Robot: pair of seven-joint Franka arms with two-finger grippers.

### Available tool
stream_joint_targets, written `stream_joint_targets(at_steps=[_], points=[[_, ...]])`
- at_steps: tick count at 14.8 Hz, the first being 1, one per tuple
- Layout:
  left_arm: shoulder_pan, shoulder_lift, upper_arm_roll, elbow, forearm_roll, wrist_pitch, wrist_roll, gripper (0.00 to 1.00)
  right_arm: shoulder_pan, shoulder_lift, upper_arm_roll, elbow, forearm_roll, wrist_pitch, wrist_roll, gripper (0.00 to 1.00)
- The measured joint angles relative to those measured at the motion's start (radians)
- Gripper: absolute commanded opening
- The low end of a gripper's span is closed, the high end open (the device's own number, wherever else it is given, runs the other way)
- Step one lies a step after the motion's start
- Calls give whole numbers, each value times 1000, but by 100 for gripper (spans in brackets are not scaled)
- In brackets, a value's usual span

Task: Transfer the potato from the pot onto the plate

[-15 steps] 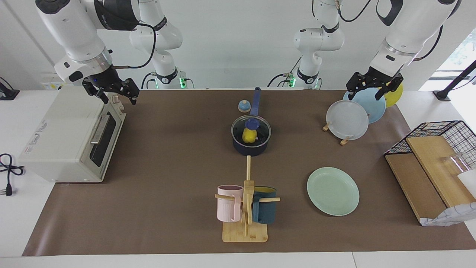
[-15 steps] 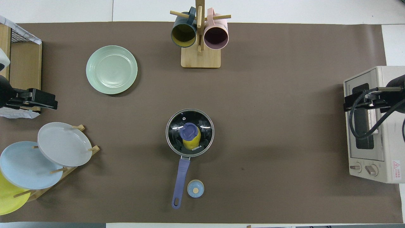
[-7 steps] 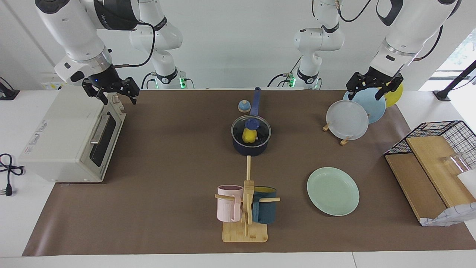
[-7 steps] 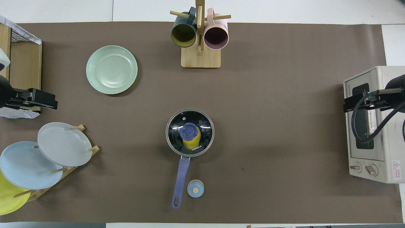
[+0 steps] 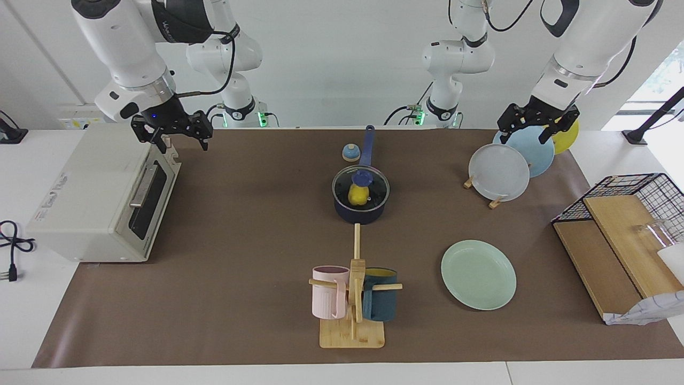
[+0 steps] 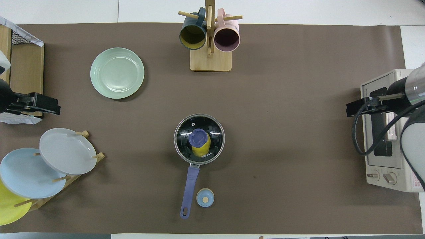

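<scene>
Opening step, seemingly: saw potato under glass lid in saucepan, mint-green plate bare. Found fingers apart on right gripper over toaster oven and left gripper over plate rack. Probably called for lifting lid first.

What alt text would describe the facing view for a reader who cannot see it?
A yellow potato sits in a dark pot under a glass lid at mid-table, with an empty mint-green plate farther from the robots. The right gripper hangs over the toaster oven, the left gripper over the plate rack.
</scene>
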Motion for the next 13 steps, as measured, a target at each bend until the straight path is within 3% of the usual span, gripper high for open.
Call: stream_joint_targets(at_steps=[4,13], points=[[0,0,0,0,0,0,0,100,61,5,3,-79,0,73,1,100],[0,0,0,0,0,0,0,100,117,60,3,-103,3,152,55,100]])
